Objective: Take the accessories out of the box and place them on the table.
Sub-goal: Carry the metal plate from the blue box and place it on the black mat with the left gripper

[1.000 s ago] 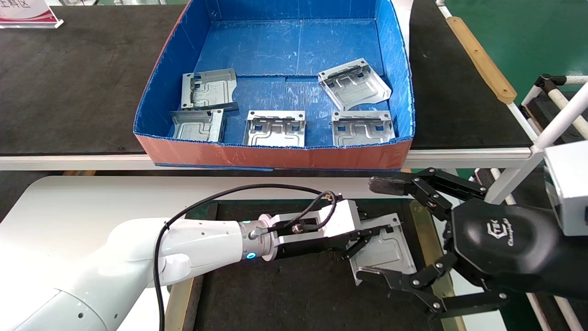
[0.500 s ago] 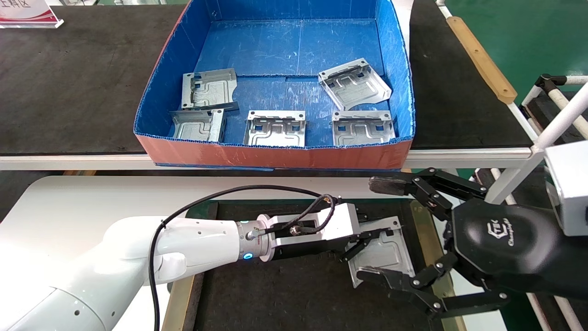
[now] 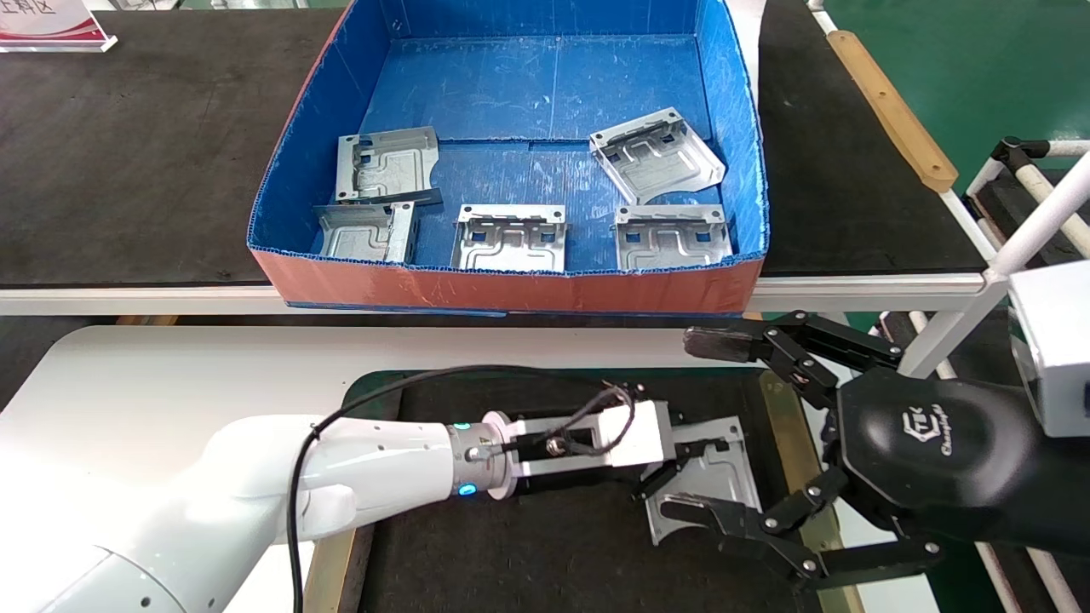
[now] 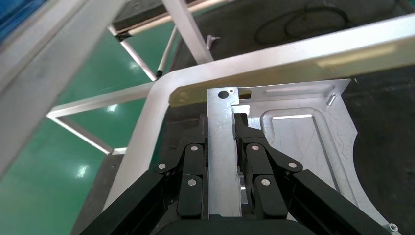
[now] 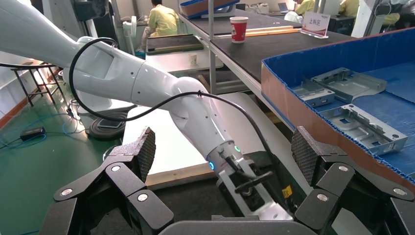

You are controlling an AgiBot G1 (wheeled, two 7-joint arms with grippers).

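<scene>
The right end effector (image 3: 711,430) hangs nearest the robot, at the mat's right edge, its fingers (image 5: 138,149) spread wide and holding nothing. Between those fingers and the left arm, a plate (image 3: 711,477) is held just above the mat (image 3: 528,545), near the mat's right tan strip (image 3: 788,443). The left end effector (image 3: 668,464) reaches across the mat from the left and is clamped on the plate's raised far flange; in the left wrist view the two fingers (image 4: 254,156) press that upright flange from both sides while the rest of the plate (image 4: 303,147) hangs just above the mat. The mat sits on the white desk (image 3: 170,375), whose bare top stretches left of and beyond it. Beyond the desk, the box (image 3: 511,289) rests on a dark bench (image 3: 128,153), its orange front wall facing the mat. Five plates lie in the box's near half: one at the front left (image 3: 366,232) with another (image 3: 387,163) just behind it, touching or overlapping it, one at the front centre (image 3: 511,238), one at the front right (image 3: 673,237), and one tilted behind that (image 3: 657,155).
</scene>
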